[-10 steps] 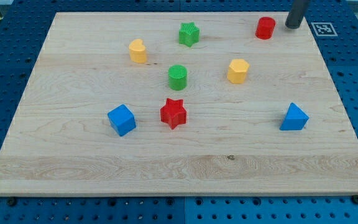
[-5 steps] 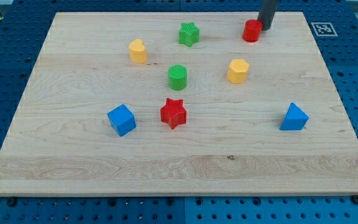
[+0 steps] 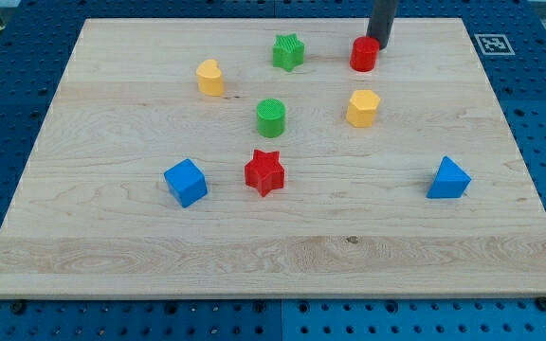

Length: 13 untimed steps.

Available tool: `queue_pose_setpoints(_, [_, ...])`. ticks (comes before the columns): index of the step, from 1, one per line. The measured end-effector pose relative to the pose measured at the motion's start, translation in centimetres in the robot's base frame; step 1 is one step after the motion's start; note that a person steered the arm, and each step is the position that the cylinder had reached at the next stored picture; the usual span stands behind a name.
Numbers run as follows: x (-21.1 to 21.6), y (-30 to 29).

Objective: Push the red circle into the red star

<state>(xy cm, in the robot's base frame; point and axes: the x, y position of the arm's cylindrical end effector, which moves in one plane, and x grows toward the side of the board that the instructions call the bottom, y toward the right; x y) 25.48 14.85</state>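
Note:
The red circle [image 3: 363, 55] is a short red cylinder near the view's top, right of centre. My tip [image 3: 378, 43] touches its upper right side; the dark rod rises out of the view's top. The red star [image 3: 263, 172] lies near the board's middle, well below and to the left of the red circle. The green circle [image 3: 270, 117] and the yellow hexagon [image 3: 362, 108] lie between them, to either side of the straight line.
A green star [image 3: 288, 51] lies left of the red circle. A yellow block [image 3: 210, 78] is at upper left. A blue cube [image 3: 186, 182] lies left of the red star. A blue block [image 3: 447, 178] is at the right. The wooden board [image 3: 112, 265] rests on a blue pegboard.
My tip has moved left along the view's top and met the red circle. The red circle has slid left and slightly down. The other blocks have not moved.

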Motion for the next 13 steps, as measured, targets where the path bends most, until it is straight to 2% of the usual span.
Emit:
queue_pose_setpoints(1, [0.8,0.0])
queue_pose_setpoints(3, [6.1,-0.1])
queue_pose_setpoints(9, [2.4,-13.9])
queue_pose_setpoints(11, [4.4,-12.5])
queue_pose_setpoints(13, [4.2,-12.5])
